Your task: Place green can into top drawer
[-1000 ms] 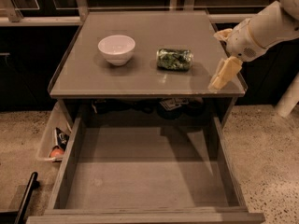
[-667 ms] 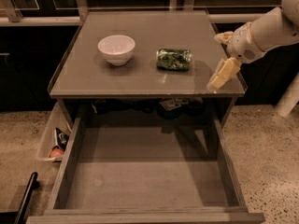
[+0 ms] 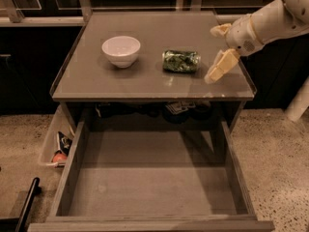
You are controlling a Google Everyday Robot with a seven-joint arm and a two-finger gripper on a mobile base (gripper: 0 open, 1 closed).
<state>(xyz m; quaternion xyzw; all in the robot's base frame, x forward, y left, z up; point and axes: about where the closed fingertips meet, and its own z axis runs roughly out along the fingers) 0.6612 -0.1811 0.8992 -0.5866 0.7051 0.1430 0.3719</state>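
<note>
The green can [image 3: 181,61] lies on its side on the grey cabinet top [image 3: 96,81], right of centre. My gripper [image 3: 215,52] hangs just right of the can, a little above the top. It is open and empty, with one pale finger [image 3: 220,65] near the front and the other towards the back. The can is apart from both fingers. The top drawer [image 3: 154,187] is pulled out wide below the cabinet top, and its flat grey bottom is bare.
A white round bowl [image 3: 120,50] stands on the cabinet top left of the can. A narrow pale plastic bin [image 3: 49,149] with small colourful items sits on the floor to the left of the drawer. A dark bar [image 3: 28,202] lies at the lower left.
My gripper has moved a little to the left, closer to the can. The can, bowl and drawer have not moved.
</note>
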